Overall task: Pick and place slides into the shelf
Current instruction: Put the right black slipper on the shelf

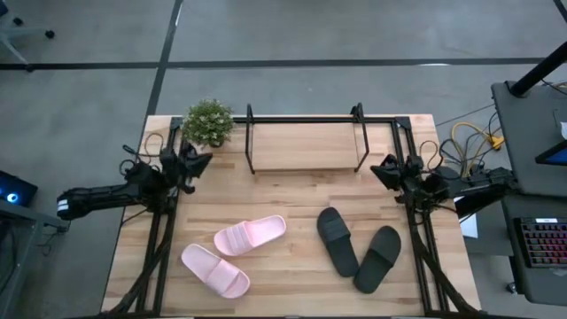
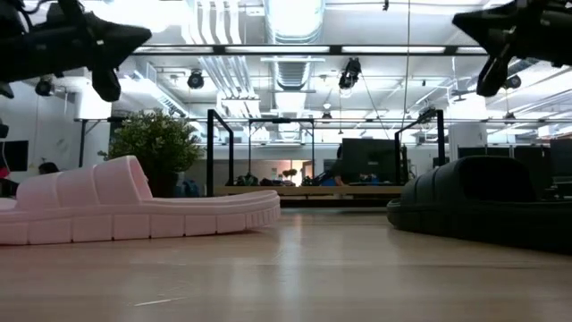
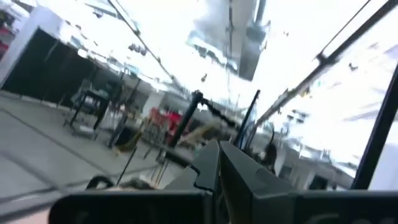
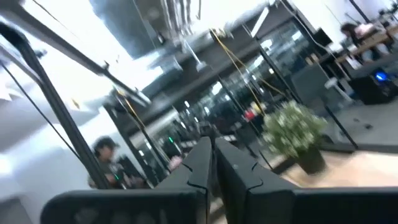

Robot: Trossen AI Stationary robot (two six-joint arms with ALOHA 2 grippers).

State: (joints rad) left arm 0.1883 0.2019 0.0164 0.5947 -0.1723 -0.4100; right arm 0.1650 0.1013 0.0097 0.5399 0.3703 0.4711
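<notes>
Black slides [image 1: 359,246] paired only overhead

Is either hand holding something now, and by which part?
Nothing is held. The left hand and right hand are shut and empty.

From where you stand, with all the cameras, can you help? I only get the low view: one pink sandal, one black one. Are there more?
Observer: Yes. The high view shows two pink slides and two black slides, all lying on the table.
Operator: Is anything in the shelf yet?
Observer: No, the shelf has a bare board.
Operator: Where are the arms?
Observer: The left gripper hangs by the plant; the right gripper hangs beside the shelf's other end. Both are shut and hold nothing.
</notes>
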